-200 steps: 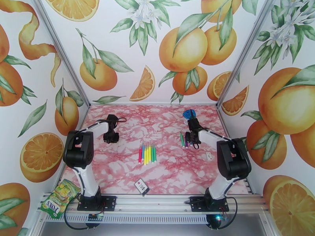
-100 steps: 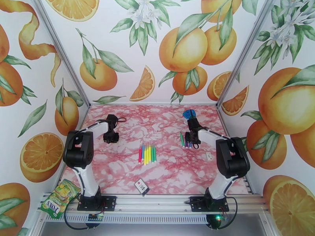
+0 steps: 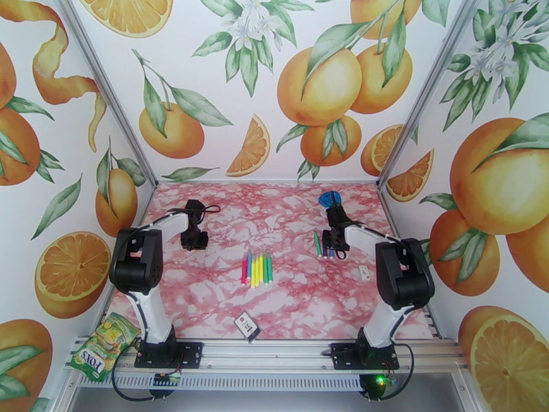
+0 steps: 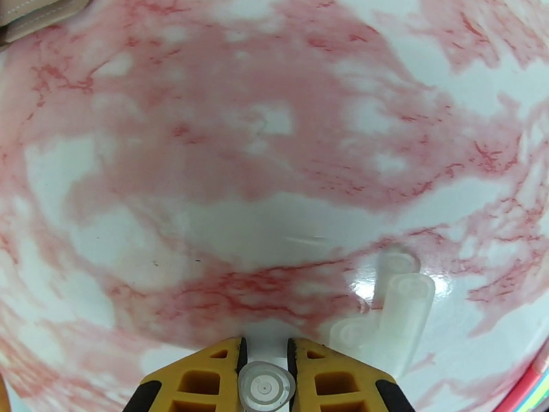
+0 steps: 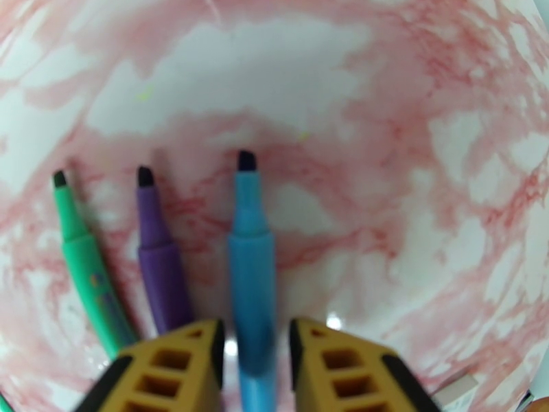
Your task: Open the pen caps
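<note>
Left wrist view: the left pincer [image 4: 265,355] is clamped on a clear pen cap [image 4: 266,387], and more clear caps [image 4: 394,307] lie just beside it on the worktop [image 4: 206,166]. Right wrist view: the right pincer [image 5: 255,331] stands apart, straddling an uncapped blue marker [image 5: 250,255], with a purple marker [image 5: 161,269] and a green marker [image 5: 86,269] alongside. Top external view: a row of markers [image 3: 256,269] lies between the arms, and a blue-lidded container [image 3: 331,198] sits behind the right pincer.
</note>
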`<state>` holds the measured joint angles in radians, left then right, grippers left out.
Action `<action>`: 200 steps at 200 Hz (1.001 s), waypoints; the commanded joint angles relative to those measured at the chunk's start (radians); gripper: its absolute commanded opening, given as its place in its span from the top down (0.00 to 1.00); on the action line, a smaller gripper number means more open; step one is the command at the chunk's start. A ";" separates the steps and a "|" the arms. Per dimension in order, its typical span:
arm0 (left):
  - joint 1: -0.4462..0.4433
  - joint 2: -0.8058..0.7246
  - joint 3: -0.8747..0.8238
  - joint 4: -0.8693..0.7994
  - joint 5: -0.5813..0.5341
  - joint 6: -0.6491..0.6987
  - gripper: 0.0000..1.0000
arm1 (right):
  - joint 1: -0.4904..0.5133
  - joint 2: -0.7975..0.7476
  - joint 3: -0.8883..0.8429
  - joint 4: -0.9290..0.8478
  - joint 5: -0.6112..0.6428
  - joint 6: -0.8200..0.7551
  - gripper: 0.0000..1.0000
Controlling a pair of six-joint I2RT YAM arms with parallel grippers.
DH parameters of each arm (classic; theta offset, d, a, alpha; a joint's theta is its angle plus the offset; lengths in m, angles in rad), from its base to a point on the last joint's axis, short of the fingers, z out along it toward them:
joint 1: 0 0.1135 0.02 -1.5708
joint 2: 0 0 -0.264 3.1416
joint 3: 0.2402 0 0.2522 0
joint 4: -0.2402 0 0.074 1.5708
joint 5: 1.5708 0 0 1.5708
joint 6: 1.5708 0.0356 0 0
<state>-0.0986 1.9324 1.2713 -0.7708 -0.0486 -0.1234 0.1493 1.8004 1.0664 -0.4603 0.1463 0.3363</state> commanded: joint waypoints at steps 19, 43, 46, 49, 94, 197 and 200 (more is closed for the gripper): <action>0.004 -0.025 0.014 -0.015 0.027 0.002 0.76 | -0.005 -0.054 -0.010 0.017 -0.008 0.004 0.64; 0.004 -0.044 0.010 -0.022 0.031 0.001 0.74 | -0.004 -0.088 -0.010 0.015 -0.005 0.002 0.62; 0.004 -0.048 0.010 -0.023 0.031 0.001 0.74 | -0.005 -0.093 -0.010 0.014 -0.005 0.001 0.61; 0.004 -0.051 0.010 -0.024 0.031 0.001 0.74 | -0.005 -0.098 -0.010 0.014 -0.005 0.002 0.61; 0.005 -0.104 0.011 -0.037 0.037 0.003 0.69 | 0.005 -0.188 -0.026 0.020 0.007 -0.014 0.58; 0.000 -0.312 -0.074 0.069 0.108 0.037 0.40 | 0.133 -0.317 -0.023 0.016 -0.007 -0.084 0.53; -0.001 -0.319 -0.077 0.075 0.116 0.040 0.39 | 0.138 -0.317 -0.021 0.016 -0.012 -0.086 0.53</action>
<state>-0.0986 1.6863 1.2221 -0.7589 0.0082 -0.1177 0.2512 1.5063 1.0378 -0.4484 0.1463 0.2813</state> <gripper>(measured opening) 0.589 0.470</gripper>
